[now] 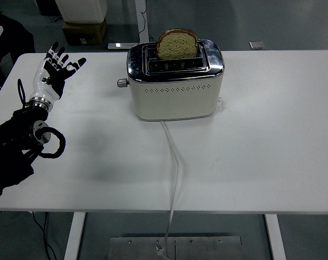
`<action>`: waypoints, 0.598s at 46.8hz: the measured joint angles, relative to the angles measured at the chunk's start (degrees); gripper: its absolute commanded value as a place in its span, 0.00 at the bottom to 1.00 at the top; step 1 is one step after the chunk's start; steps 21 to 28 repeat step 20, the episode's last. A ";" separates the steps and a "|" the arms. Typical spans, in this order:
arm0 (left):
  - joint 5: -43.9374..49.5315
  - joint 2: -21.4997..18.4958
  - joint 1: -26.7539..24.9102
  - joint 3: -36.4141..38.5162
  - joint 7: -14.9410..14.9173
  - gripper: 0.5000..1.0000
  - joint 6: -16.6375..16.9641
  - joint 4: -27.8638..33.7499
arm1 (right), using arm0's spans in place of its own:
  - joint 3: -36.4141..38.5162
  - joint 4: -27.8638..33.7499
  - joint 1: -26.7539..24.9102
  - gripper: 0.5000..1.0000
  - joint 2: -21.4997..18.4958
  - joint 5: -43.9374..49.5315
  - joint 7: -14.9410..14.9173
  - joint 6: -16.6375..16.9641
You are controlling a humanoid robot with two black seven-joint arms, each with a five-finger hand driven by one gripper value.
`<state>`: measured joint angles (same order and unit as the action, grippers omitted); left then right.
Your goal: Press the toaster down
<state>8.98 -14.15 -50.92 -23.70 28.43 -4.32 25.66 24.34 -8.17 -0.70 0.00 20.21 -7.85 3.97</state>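
Fingers (58,54) spread wide and holding nothing: that is how I read my left hand (54,73), which hangs over the table (272,157) well to the left of the toaster (175,81), palm turned up and away. The toaster is my landmark. It stands toward the far side of the table, cream body with a chrome top, and a slice of bread (178,43) stands tall out of its far slot, so I judge nothing has been pressed yet; the whole job is still ahead of me. The lever knob (121,83) sticks out of the toaster's left end, on the side facing my hand, and it looks to be in its raised position. What is left, as I see it: carry the hand rightward to that knob, set a fingertip or two on top of it, and push down until the bread sinks. Between the hand and the toaster's left end the tabletop is bare, so I see nothing blocking the approach. The white power cord (176,162) runs from the toaster's front face toward the near edge and drops off it, clear of my path. My right arm does not show at all.
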 measured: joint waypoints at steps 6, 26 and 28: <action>1.47 0.17 0.54 -2.67 -0.02 1.00 -1.18 -0.71 | 0.00 -0.08 0.07 1.00 0.00 -0.05 -0.02 0.00; 1.36 0.14 0.82 -4.29 -0.04 1.00 -2.61 -1.49 | 0.00 -0.25 0.09 1.00 0.00 0.08 -0.11 0.00; 1.36 0.14 0.82 -4.29 -0.04 1.00 -2.61 -1.49 | 0.00 -0.25 0.09 1.00 0.00 0.08 -0.11 0.00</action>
